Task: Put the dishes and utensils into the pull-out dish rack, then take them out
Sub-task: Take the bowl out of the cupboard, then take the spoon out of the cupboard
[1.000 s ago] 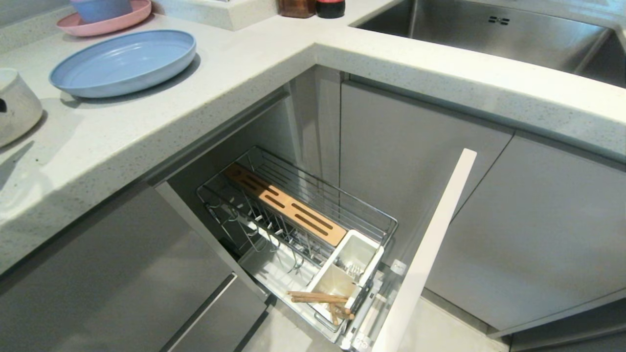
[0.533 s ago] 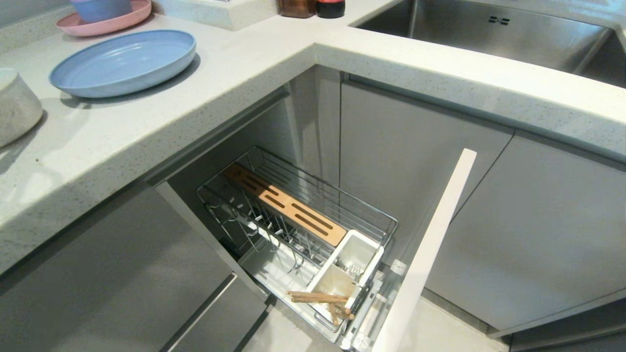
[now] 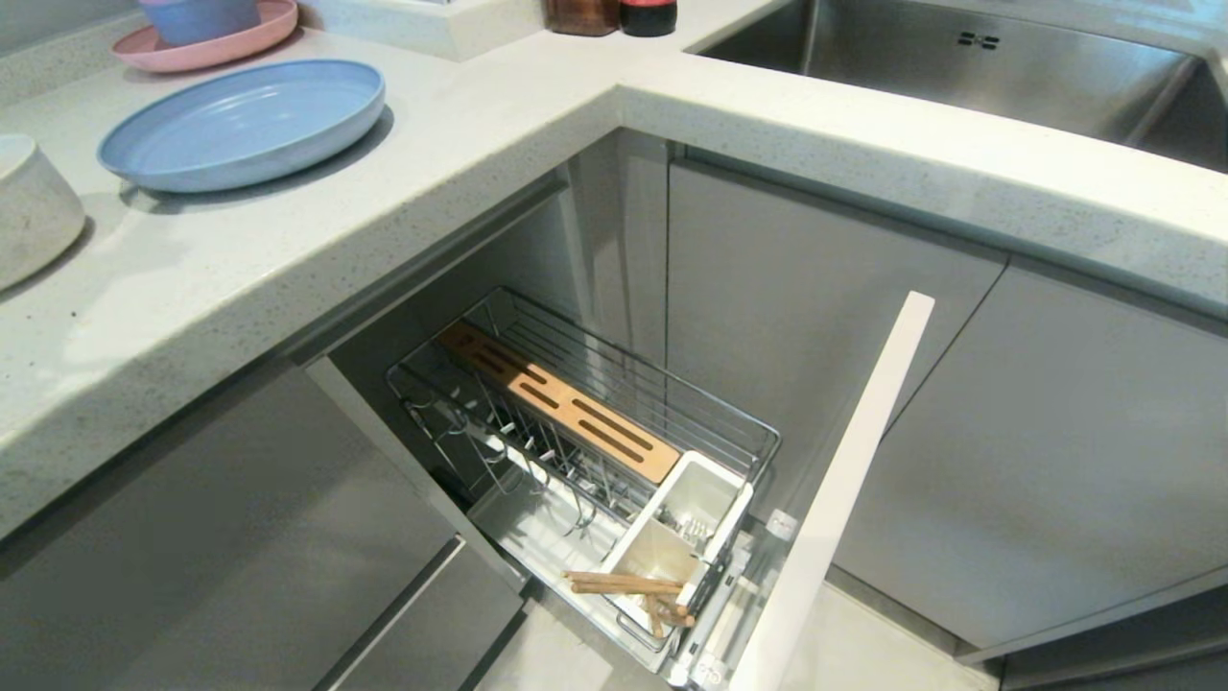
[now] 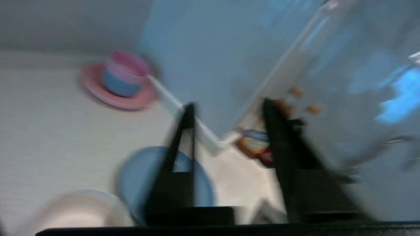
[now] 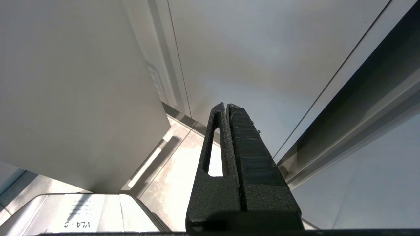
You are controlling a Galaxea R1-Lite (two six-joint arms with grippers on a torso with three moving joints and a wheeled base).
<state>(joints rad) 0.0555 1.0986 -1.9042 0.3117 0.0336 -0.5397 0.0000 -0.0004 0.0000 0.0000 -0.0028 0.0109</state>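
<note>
The left gripper (image 4: 226, 106) hangs over the countertop (image 3: 480, 144) with its fingers spread, holding nothing, above the light-blue plate (image 3: 245, 120) and off-white bowl (image 3: 34, 216). The right gripper (image 5: 227, 105) is pressed together, parked beside cabinet doors. Chopsticks (image 3: 624, 583) lie across a white cup (image 3: 662, 557) in the pull-out dish rack (image 3: 595, 461).

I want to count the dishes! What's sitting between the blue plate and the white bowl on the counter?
Nothing: in the head view only bare countertop lies between the light-blue plate and the off-white bowl.
</note>
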